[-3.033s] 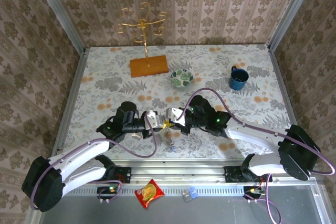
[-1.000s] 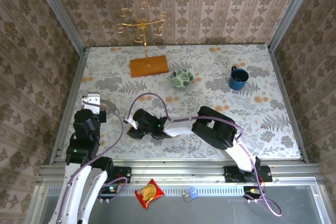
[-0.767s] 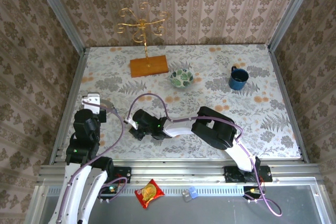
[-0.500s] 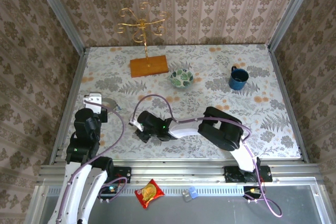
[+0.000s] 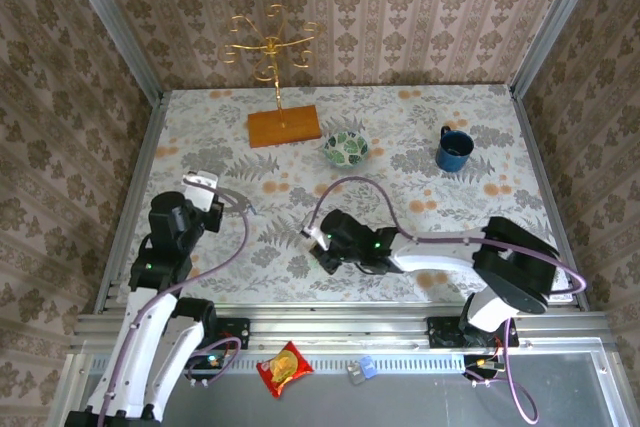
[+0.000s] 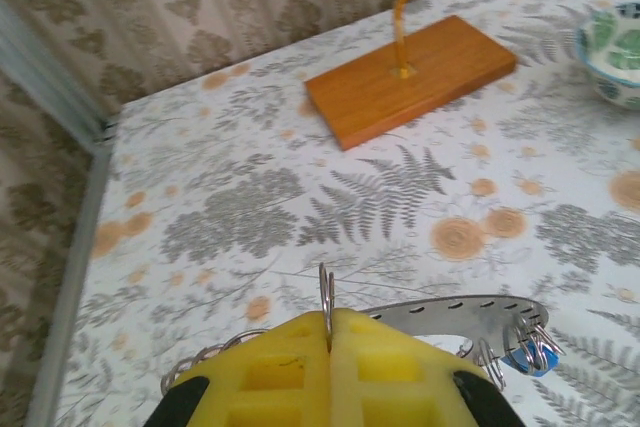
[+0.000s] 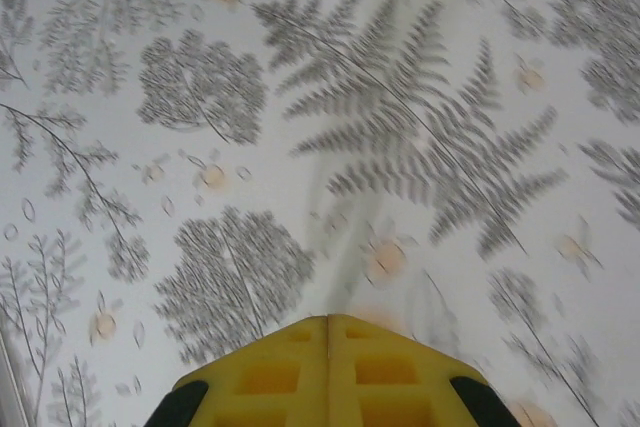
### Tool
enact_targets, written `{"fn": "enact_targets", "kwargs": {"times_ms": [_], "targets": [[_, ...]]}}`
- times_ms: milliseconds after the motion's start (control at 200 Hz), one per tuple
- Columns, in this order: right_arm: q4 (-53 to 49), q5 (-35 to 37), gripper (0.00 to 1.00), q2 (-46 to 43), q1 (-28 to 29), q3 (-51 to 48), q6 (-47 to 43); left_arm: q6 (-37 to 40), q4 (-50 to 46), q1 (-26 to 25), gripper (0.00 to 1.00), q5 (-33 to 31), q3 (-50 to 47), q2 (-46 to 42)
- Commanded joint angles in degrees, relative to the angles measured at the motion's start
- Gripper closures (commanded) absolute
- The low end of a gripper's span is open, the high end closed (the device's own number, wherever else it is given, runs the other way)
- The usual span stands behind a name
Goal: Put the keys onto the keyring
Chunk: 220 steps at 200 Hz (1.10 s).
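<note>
Lab test cell, wallpapered walls [image 5: 420, 7], aluminium frame [image 5: 110, 17]

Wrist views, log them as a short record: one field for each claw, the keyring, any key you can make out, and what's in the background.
left claw: shut on a thin upright wire loop of the keyring
keyring: flat grey strip with holes, curving off to the right beyond the fingers
blue key: head among small wire rings at the strip's right end
right claw: shut, nothing between the fingers, over the tablecloth
background: wooden base with a gold stem; patterned bowl at the right edge
</note>
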Motion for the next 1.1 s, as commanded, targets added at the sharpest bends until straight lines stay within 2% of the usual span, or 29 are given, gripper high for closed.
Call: {"fn": "enact_targets", "kwargs": {"times_ms": [0,195,365,545,905,1095], "targets": [[-6.68,-4.06,1.0,-4.52,-2.55,-2.44,2.38,2.61,3.27,-1.27,1.0,8.67,2.59,0.7],[-13.33,-9.31,1.0,-8.36,-7.59,-3.73,5.88,5.35,3.41,-6.0,1.0,15.61,3.11,3.31],[-15.69,-10.11,1.0,-7.74,-10.41,-2.78,12.26,9.12,2.69,-12.63,1.0,17.24,4.12,7.04],[-20.29,-11.35,1.0,-2.66,-13.16,1.54,15.5,12.1,2.56,-18.95,1.0,17.2,5.23,11.56],[-26.55,-10.28,1.0,7.88,-15.68,11.58,13.04,16.02,1.56,-24.65,1.0,20.9,6.04,15.78],[-28.16,-8.45,1.0,12.18,-15.94,14.63,12.25,18.04,1.15,-27.36,1.0,20.53,6.16,17.79]]}}
